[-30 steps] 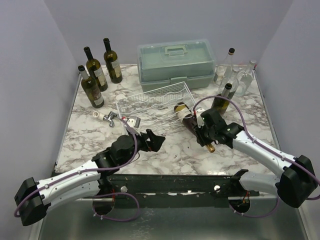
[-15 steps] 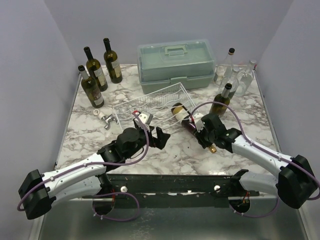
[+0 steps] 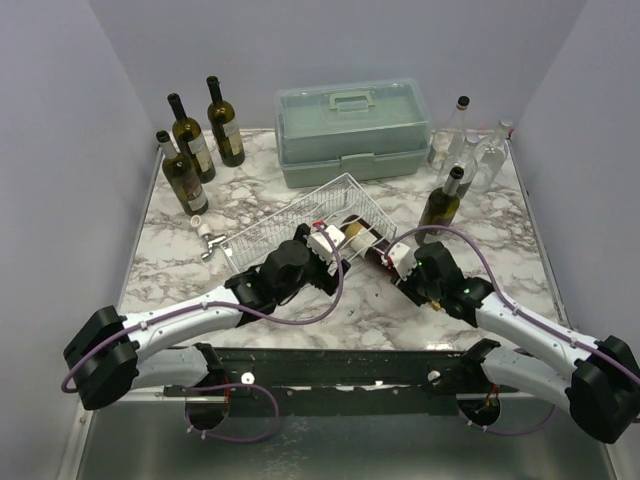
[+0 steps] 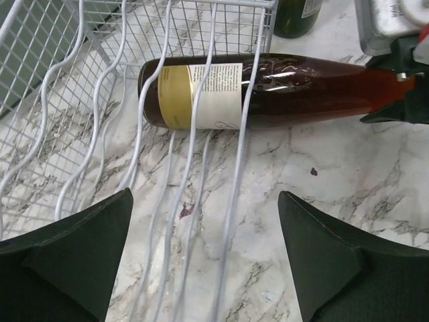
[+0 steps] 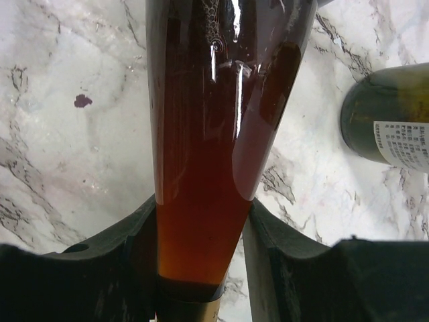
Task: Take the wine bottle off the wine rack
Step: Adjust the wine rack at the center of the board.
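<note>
Two claws are at the wine bottle [image 4: 281, 90], which lies on its side on the marble bench [image 4: 335, 201]. Its label end sits behind the wires of the wine rack [image 3: 290, 210] and its neck end sticks out. The right claw [image 5: 201, 245] is clamped on the bottle's tapering shoulder. The left claw [image 4: 204, 255] hangs above the rack's edge, jaws spread wide, holding nothing. The rack seems tipped up, though that is hard to judge.

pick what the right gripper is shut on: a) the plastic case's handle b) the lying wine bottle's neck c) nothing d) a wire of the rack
b: the right wrist view shows the right gripper pinching the wine bottle at its narrowing neck.
</note>
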`<state>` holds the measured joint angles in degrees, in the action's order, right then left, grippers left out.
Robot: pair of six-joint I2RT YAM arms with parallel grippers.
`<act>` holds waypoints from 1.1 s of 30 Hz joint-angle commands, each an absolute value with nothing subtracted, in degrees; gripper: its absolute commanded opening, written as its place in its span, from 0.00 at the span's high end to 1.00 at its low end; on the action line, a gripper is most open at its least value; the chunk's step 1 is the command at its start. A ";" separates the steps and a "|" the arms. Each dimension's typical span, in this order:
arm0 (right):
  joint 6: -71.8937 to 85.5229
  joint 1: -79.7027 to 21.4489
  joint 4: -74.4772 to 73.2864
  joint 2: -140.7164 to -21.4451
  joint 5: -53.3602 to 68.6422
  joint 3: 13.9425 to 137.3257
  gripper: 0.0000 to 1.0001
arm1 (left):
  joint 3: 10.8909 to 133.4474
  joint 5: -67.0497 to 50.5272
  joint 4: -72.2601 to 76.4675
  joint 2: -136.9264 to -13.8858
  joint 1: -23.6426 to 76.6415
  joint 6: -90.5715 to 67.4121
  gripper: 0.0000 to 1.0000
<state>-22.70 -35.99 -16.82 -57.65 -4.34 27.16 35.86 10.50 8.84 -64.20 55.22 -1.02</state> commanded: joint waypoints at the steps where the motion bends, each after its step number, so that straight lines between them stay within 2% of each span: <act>1: -28.65 -36.53 -15.64 -52.98 -2.11 26.69 1.00 | 39.76 10.10 9.40 -68.59 55.11 5.80 0.09; 10: -28.74 -36.18 -15.23 -51.96 -2.11 25.54 1.00 | 42.30 8.72 9.32 -76.34 55.70 6.63 0.09; 16: -28.56 -36.03 -15.74 -51.97 -1.89 25.66 1.00 | 44.43 21.51 9.23 -82.17 56.43 8.81 0.09; 22: -30.38 -35.25 -18.70 -49.45 -2.03 25.93 1.00 | 46.41 29.08 8.51 -86.05 56.43 10.77 0.32; 25: -31.46 -34.90 -20.94 -48.06 -1.93 26.09 1.00 | 47.23 31.07 8.35 -87.73 56.19 10.81 0.40; 33: -33.73 -33.64 -28.30 -43.11 -0.70 28.71 1.00 | 49.72 32.88 8.17 -90.50 54.16 10.02 0.42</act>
